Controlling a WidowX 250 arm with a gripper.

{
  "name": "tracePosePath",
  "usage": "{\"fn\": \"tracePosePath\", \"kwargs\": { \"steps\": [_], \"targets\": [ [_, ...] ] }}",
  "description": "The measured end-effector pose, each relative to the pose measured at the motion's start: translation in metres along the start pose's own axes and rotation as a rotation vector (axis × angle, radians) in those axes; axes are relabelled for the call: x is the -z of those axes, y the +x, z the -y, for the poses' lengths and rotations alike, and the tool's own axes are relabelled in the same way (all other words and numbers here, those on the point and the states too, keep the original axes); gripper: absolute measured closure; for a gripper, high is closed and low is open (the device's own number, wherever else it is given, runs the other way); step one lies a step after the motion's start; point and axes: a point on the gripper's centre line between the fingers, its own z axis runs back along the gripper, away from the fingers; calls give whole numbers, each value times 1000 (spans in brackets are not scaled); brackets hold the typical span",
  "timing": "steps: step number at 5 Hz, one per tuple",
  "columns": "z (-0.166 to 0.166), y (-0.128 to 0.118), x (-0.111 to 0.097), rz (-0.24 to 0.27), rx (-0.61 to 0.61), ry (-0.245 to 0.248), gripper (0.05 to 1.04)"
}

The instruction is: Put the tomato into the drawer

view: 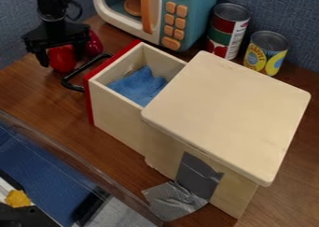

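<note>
Although the drawer (116, 120) already stands pulled out at the centre of the frame, the job looks barely half done, since the smooth, rounded red tomato (62, 59) is at the end effector (61, 61) in the upper left, whether clamped or loose I cannot tell. What's left is getting it over the red front panel (88, 99) into the pale, square-cornered wooden box, where a soft, rumpled blue cloth (138, 85) lies.
</note>
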Motion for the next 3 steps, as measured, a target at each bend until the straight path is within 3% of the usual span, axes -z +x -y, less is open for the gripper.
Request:
{"fn": "tracePosePath", "kwargs": {
  "steps": [1,2,3],
  "targets": [
    [-1,-3,1,-6,5,0,215],
    [-6,-5,-15,-32,-10,-32,215],
    [-6,6,-53,17,-8,-103,215]
  ]
}}
